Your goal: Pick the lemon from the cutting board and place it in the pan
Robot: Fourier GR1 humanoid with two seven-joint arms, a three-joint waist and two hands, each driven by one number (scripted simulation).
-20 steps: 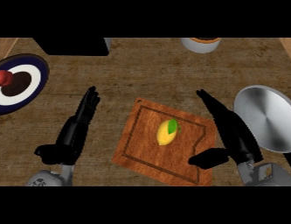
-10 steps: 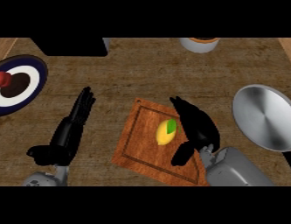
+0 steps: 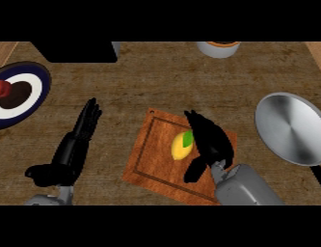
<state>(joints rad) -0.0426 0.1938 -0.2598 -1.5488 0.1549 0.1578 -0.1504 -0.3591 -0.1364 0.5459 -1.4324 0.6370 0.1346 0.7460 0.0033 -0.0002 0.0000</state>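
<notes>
Small yellow lemon with green patch: located at the centre of the rectangular brown wooden cutting board. Judged light, stiff, smooth-skinned and apt to roll; best taken across its short middle. Right robot hand: held just right of the lemon, fingers extended, nothing enclosed. Left robot hand: left of the board, fingers straight. Round grey metal pan: right of the board.

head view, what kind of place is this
Most likely a kitchen counter: a wooden cutting board carrying a lemon, a steel pan to its right, and a plate on the wood-grain top.
</notes>
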